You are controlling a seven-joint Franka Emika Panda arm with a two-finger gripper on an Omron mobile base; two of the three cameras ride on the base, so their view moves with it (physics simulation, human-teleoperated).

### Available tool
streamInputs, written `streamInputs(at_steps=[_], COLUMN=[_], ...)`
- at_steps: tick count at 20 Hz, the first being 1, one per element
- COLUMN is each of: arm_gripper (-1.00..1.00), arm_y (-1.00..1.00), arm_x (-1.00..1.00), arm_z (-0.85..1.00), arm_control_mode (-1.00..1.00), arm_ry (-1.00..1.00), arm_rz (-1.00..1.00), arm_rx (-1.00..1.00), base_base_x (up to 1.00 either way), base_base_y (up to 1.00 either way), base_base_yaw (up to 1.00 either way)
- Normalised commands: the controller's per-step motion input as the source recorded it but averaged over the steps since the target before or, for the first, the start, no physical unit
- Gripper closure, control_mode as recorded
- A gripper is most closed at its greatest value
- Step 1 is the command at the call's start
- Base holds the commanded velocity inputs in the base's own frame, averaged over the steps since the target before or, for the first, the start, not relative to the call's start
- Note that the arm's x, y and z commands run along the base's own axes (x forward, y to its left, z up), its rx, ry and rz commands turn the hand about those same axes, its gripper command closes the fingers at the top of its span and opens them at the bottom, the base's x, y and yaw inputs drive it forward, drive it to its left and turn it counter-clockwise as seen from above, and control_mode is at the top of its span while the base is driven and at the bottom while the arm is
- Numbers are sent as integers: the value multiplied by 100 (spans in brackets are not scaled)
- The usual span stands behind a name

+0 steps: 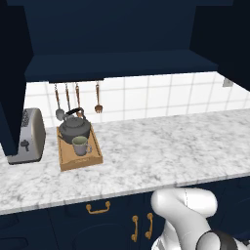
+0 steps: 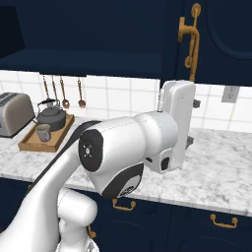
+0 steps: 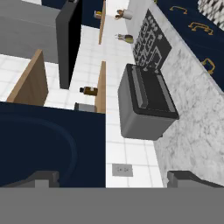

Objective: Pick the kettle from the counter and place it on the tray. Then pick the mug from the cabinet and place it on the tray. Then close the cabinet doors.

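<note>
Kettle (image 1: 74, 128) and mug (image 1: 80, 145) both sit on the tray (image 1: 66, 159), well off to the pincer's (image 3: 112, 179) left. The pincer, open and empty, is beside the right-hand door (image 2: 211, 34), whose tall edge it likely must push; open counter (image 1: 161, 146) lies below.
</note>
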Motion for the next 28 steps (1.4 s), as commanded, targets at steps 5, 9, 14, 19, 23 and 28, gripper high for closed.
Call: streamInputs(at_steps=[5,9,14,19,23,28], arm_gripper=[-100,-100,-100,-100,-100,-100], arm_y=[-3,1,52,67,75,86], arm_x=[51,55,37,38,41,48], arm_z=[-4,-4,-6,0,-1,-2], arm_control_mode=[-100,-100,-100,-100,-100,-100], arm_ry=[0,0,2,7,9,10], arm_rz=[18,20,18,15,14,14], arm_rx=[0,0,0,-1,-3,-5], base_base_x=[0,0,0,0,0,0], base_base_y=[0,0,0,0,0,0], base_base_yaw=[0,0,0,0,0,0])
